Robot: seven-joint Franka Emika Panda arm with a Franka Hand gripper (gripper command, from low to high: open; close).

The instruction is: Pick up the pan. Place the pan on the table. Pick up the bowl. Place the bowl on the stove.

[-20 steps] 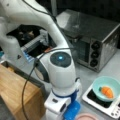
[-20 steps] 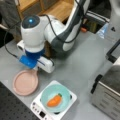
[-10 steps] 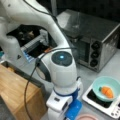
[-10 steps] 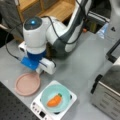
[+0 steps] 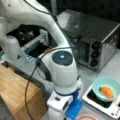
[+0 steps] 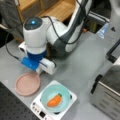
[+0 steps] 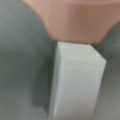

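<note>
Wrist view: smooth pink pan [image 7: 75, 20] with boxy white handle on matte grey table [image 7: 20, 75]; gripper's spread unreadable.

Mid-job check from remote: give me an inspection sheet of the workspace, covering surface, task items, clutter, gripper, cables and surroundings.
Surface: grey table, bare around the arm.
Pan: pink pan flat on the table at a front view's left of the stove; its white handle fills the wrist view.
Bowl: turquoise bowl on the stove, a toy carrot inside.
Clutter: nothing seen.
Gripper: visible below the wrist, right above the pan's handle end.
Cables: black cable looping along the arm.
Surroundings: steel toaster oven; wooden counter.
</note>
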